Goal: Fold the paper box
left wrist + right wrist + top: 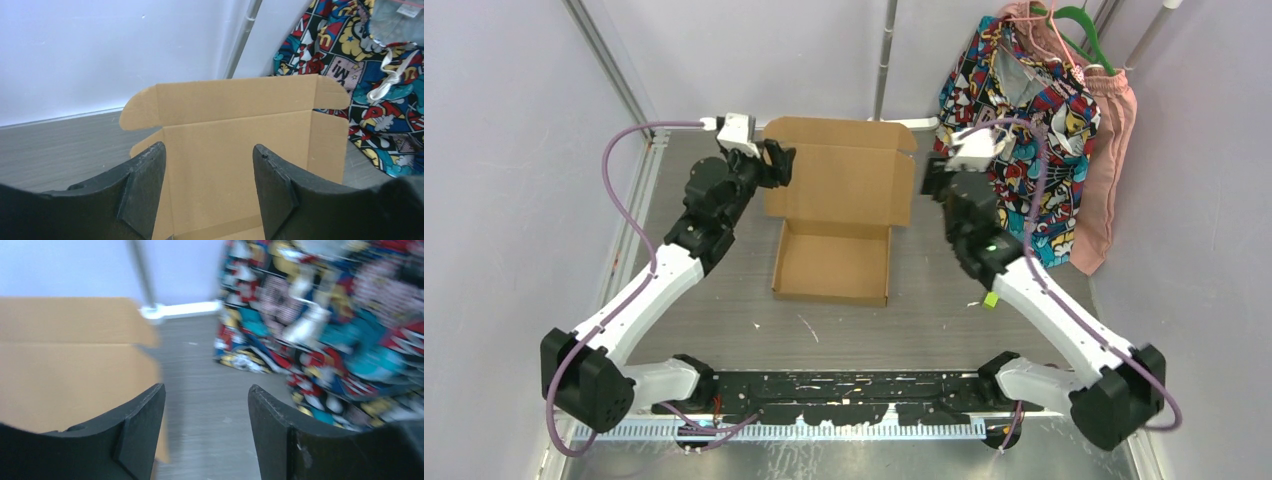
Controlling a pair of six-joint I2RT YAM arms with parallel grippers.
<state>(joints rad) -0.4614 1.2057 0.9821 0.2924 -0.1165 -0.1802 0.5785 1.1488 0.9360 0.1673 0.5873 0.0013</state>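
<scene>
Paper box (839,190): matt brown corrugated cardboard, unprinted. My left fingers (145,190): matt black plastic, faintly grainy. Table (924,310): matt grey, streaky. Shirt (1074,130): printed cloth.

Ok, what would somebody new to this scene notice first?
The brown paper box sits mid-table, its shallow tray formed and its lid panel open on the far side. The left gripper and right gripper flank that lid, both open and holding nothing. At the far right hangs a loud comic-print shirt beside a pink garment.
</scene>
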